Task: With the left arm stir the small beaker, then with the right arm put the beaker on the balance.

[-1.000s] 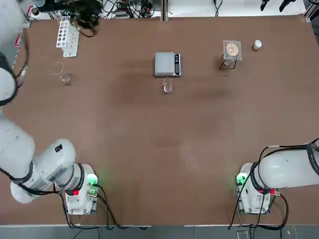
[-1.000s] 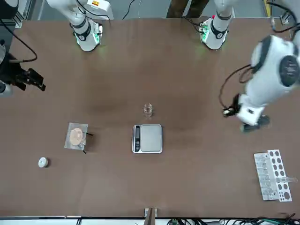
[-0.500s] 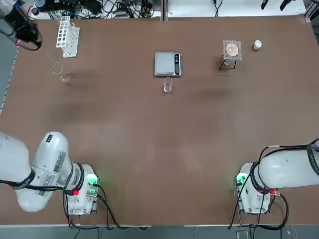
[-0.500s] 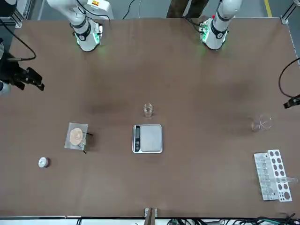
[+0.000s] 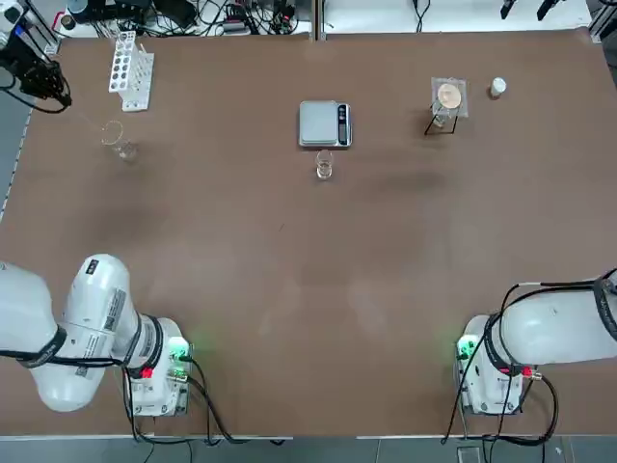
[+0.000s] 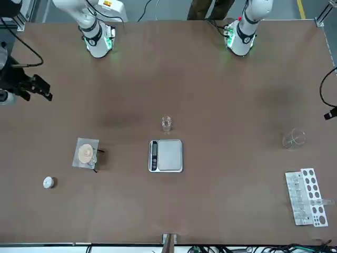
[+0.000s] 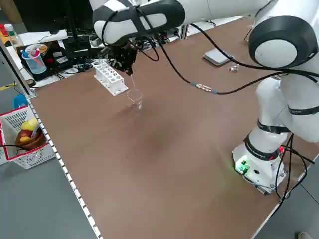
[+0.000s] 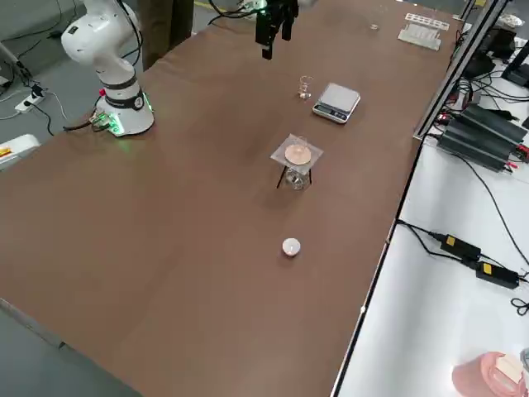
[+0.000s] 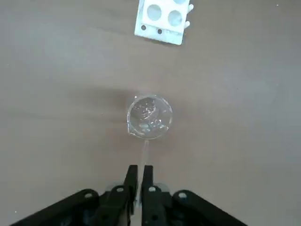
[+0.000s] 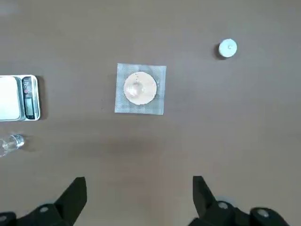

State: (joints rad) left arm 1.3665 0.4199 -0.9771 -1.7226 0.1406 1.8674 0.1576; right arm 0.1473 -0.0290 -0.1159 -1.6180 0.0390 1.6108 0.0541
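My left pincer hangs above the larger glass vessel, clamped on a thin glass rod. My right pincer gapes. The balance sits mid-counter, the small beaker just beside it.

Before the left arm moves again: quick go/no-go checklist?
1. Left gripper shut on the glass rod: ok, fingers pinch it above the larger glass vessel.
2. Rod clear of that vessel: cannot tell.
3. Small beaker upright, just in front of the balance: ok.
4. Balance plate free: ok.
5. Small beaker stirred: not ok, the left gripper is far off by the test tube rack.
6. Right gripper open, high above the table: ok.
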